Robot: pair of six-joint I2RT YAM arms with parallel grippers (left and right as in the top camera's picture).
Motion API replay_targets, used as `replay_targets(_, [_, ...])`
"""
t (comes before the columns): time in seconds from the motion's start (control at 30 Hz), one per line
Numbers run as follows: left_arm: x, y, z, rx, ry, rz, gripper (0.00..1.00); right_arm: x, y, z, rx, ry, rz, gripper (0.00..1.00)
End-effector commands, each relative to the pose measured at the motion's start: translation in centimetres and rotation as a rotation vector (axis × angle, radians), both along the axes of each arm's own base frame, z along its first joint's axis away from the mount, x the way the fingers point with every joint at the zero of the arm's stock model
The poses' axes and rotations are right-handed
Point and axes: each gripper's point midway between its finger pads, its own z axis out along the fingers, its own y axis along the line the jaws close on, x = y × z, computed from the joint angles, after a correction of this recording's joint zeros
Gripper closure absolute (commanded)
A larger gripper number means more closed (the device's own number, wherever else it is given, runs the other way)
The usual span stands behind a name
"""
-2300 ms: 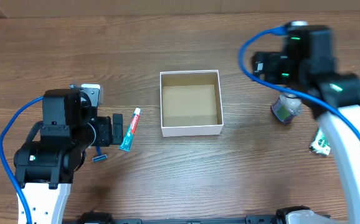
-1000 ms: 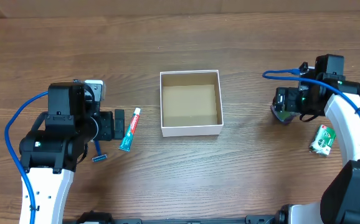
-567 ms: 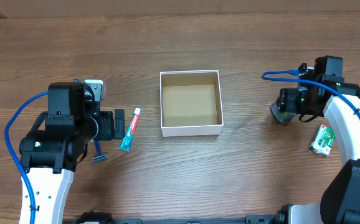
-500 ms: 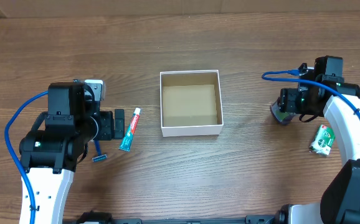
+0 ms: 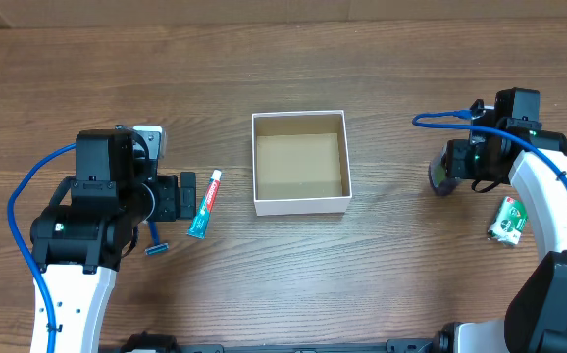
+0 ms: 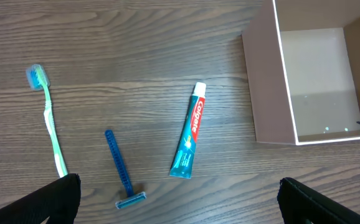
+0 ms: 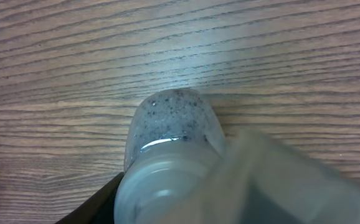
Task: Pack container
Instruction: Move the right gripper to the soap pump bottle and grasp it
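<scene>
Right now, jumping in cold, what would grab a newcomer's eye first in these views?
The white-walled container sits mid-table, brown inside with nothing in it. On the right arm's side, the right gripper is right at a small clear speckled bottle, which fills the right wrist view. On the other side, a toothpaste tube, a blue razor and a toothbrush lie by the open left gripper.

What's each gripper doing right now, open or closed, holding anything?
Left gripper: open, empty.
Right gripper: around the pump bottle; cannot tell whether it's closed.
</scene>
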Motion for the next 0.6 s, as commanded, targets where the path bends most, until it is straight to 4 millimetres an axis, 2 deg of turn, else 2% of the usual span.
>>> replay_targets(0.0, [0.33,-0.46,0.87,-0.027,-0.022,0.001,0.0,-0.25,-0.16,-0.42,-0.007,0.009,-0.005,0.51])
replay_targets(0.1, [0.33,-0.46,0.87,-0.027,-0.022,0.001,0.0,-0.25,-0.15,-0.42,-0.006,0.009,-0.005,0.49])
replay_targets(0.23, [0.33,-0.46,0.87,-0.027,-0.022,0.001,0.0,-0.12,-0.18,-0.38,-0.007,0.003,-0.005,0.33])
replay_targets(0.43, [0.33,-0.46,0.87,-0.027,-0.022,0.001,0.0,0.39,-0.27,-0.3,-0.011,-0.017,-0.005,0.32])
replay_targets(0.57, [0.32,-0.46,0.87,-0.027,-0.021,0.001,0.0,0.43,-0.21,-1.04,-0.003,0.001,-0.007,0.32])
